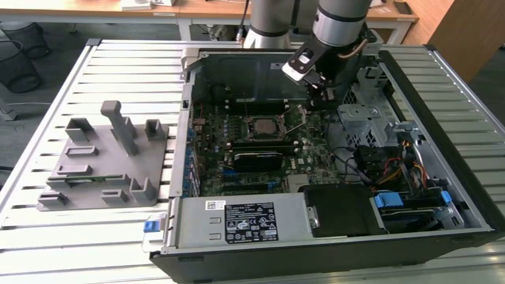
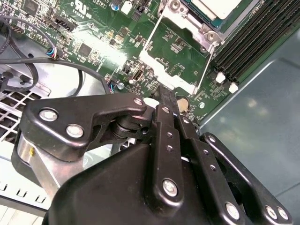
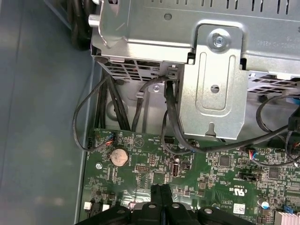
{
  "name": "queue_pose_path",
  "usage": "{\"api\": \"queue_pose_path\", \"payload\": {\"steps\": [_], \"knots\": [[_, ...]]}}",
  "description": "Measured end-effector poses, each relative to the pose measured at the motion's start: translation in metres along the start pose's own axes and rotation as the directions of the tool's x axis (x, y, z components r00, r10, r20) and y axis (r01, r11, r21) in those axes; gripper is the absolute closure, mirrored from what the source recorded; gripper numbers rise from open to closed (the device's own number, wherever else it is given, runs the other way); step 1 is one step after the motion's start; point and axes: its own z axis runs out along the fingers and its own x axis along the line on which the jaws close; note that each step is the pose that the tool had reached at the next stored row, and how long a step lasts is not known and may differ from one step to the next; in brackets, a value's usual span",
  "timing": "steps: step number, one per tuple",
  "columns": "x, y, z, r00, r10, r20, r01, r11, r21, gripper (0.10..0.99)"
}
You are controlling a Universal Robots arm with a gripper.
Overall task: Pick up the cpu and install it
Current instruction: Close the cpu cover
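Over green motherboard [image 3: 213, 176], gripper [image 3: 159, 187] points down, closed.

slatted metal table [image 1: 79, 248]; wooden desks [image 1: 205, 9] behind; mesh bins [image 1: 16, 65] on grey floor [image 1: 16, 133].

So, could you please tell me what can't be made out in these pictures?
- cpu: second wrist view, cut off by the edge; seating unclear.
- socket: exterior view, print on the cpu too small to read.
- board: second wrist view, gripper hides much of it.
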Motion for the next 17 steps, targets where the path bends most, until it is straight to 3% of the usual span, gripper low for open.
{"api": "queue_pose_path", "payload": {"steps": [17], "knots": [[0.0024,0.0044,0.0073,1.0,0.0,0.0025,0.0,1.0,0.007,0.98]]}}
